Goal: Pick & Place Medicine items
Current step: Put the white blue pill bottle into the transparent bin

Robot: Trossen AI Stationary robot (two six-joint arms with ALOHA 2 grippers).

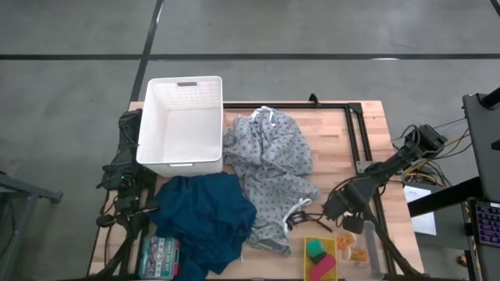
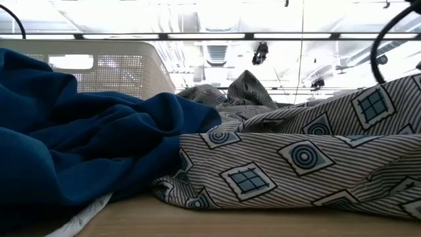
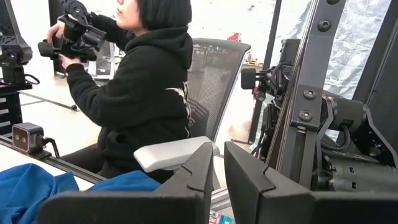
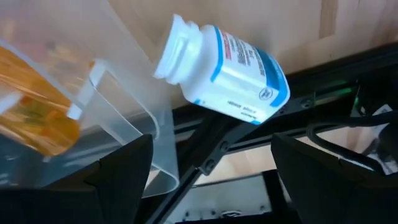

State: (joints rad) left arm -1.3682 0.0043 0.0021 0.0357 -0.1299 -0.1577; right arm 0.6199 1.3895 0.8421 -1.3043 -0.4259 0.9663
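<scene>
Between the right hand's (image 4: pixel 211 162) spread fingers, a white bottle (image 4: pixel 227 68)

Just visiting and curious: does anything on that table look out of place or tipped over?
Yes. A white medicine bottle lies on its side, capped, right in front of the open right gripper. Clothes are heaped loosely beside the basket.

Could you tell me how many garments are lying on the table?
2: the blue garment on the table's left side, the grey patterned garment at centre. More may hide underneath.

arms (image 1: pixel 391 165): black, jointed, cables at base
left fingers (image 3: pixel 186 186): dark, angular, matte
right fingers (image 4: pixel 124 168): dark, flat-faced
</scene>
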